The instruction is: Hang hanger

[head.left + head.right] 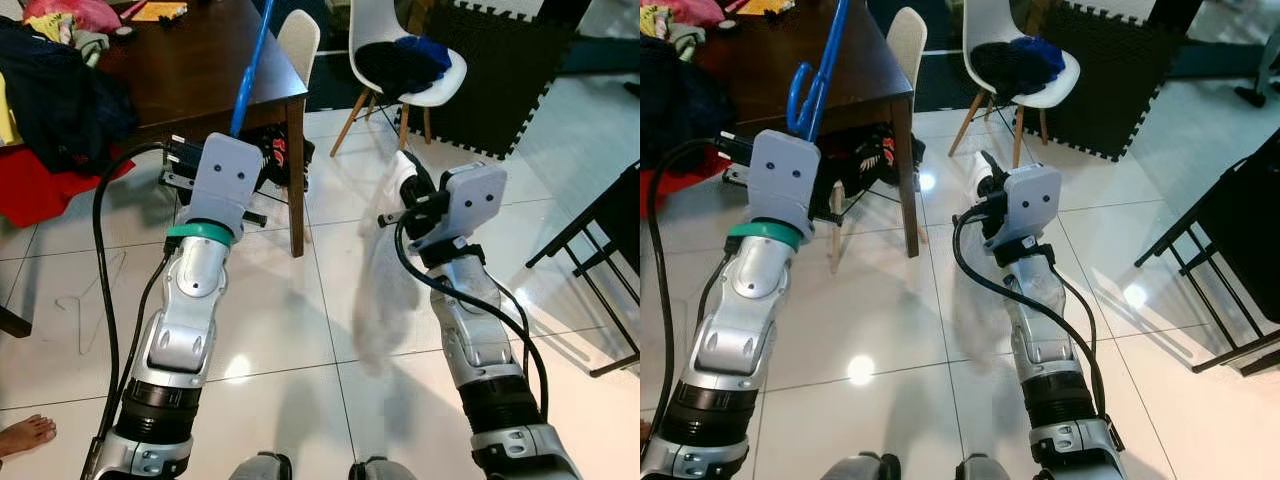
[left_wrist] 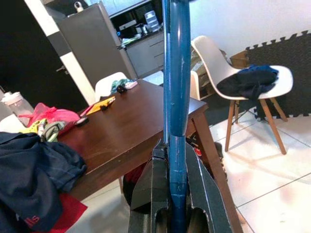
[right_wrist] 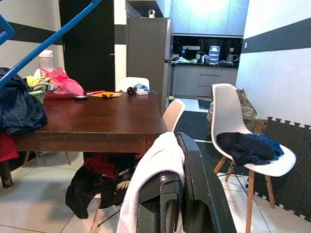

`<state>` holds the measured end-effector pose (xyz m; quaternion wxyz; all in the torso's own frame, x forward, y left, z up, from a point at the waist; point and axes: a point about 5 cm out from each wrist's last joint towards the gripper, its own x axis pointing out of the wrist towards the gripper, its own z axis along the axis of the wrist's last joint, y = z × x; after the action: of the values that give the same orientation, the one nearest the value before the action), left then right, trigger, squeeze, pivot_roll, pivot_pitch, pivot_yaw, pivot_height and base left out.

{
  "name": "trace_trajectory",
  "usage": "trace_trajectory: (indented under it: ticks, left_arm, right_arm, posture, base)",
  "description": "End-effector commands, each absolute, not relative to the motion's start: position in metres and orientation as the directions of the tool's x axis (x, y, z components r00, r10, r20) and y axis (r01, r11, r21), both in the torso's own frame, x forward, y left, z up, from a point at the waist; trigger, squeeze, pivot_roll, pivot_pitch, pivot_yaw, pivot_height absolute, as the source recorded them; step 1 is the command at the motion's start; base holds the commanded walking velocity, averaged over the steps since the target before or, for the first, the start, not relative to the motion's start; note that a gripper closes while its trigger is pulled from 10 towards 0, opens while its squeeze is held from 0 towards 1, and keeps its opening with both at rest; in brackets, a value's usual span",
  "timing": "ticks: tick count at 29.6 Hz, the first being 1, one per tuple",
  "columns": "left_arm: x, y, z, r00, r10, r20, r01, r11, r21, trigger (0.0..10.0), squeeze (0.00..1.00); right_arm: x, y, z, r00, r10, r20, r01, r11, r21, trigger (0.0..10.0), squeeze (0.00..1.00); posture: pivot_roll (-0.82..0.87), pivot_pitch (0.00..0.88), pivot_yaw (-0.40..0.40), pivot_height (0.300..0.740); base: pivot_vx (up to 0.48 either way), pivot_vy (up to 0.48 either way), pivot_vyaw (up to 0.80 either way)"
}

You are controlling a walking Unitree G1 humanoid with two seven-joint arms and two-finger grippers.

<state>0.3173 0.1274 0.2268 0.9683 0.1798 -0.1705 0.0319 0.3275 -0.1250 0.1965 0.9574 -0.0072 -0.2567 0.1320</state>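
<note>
I am holding one blue hanger (image 2: 177, 97) in my left tool (image 2: 176, 194), whose two black fingers are closing tight on its shaft, so the hanger is standing up above the near corner of the brown bench (image 1: 215, 70). My right tool (image 3: 181, 194) is pinching one white cloth (image 3: 153, 170) between its fingers, out to the right of that bench corner; in the eye views the cloth is blurring into a pale smear over the floor. The hanger's top is running out of frame in the left eye view. I am counting three white chairs (image 1: 405, 60) beyond the bench, one carrying dark clothes. More clothes are lying heaped on the bench and under it. White glossy floor tiles (image 1: 290, 320) are spreading beneath me.
</note>
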Motion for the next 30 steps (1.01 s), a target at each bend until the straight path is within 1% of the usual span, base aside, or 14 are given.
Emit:
trace_trajectory:
  ticks: [1, 6, 14, 21, 26, 30]
  left_arm:
    - [0.314, 0.126, 0.232, 0.927, -0.004, 0.376, -0.134, 0.931, 0.340, 10.0, 0.00]
    - [0.315, 0.124, 0.242, 0.914, 0.007, 0.405, -0.140, 0.944, 0.300, 10.0, 0.00]
    - [0.317, 0.120, 0.248, 0.908, 0.006, 0.420, -0.135, 0.950, 0.280, 10.0, 0.00]
    - [0.318, 0.117, 0.252, 0.897, 0.000, 0.441, -0.135, 0.952, 0.275, 10.0, 0.00]
    - [0.318, 0.118, 0.252, 0.898, 0.003, 0.441, -0.137, 0.952, 0.273, 10.0, 0.00]
    - [0.317, 0.118, 0.252, 0.897, 0.004, 0.442, -0.139, 0.952, 0.273, 10.0, 0.00]
  right_arm:
    - [0.325, -0.122, 0.206, 0.809, 0.263, 0.526, -0.262, 0.962, -0.077, 10.0, 0.00]
    - [0.323, -0.119, 0.218, 0.776, 0.287, 0.562, -0.256, 0.957, -0.135, 10.0, 0.00]
    - [0.323, -0.122, 0.221, 0.772, 0.281, 0.570, -0.228, 0.960, -0.164, 10.0, 0.00]
    - [0.325, -0.127, 0.217, 0.792, 0.262, 0.551, -0.212, 0.965, -0.154, 10.0, 0.00]
    - [0.326, -0.128, 0.215, 0.799, 0.260, 0.542, -0.214, 0.965, -0.149, 10.0, 0.00]
    - [0.326, -0.127, 0.215, 0.801, 0.258, 0.541, -0.217, 0.966, -0.140, 10.0, 0.00]
  posture:
    - [0.02, 0.000, 0.067, 0.740]
    - [0.02, 0.000, 0.067, 0.740]
    - [0.00, 0.000, 0.066, 0.740]
    - [0.00, 0.000, 0.064, 0.740]
    - [0.00, 0.000, 0.062, 0.740]
    - [0.01, 0.000, 0.062, 0.740]
  base:
    - [0.000, 0.000, 0.00]
    - [0.000, 0.000, 0.00]
    - [0.000, 0.000, 0.00]
    - [0.469, 0.000, 0.00]
    - [0.480, 0.000, -0.46]
    - [0.480, 0.000, -0.78]
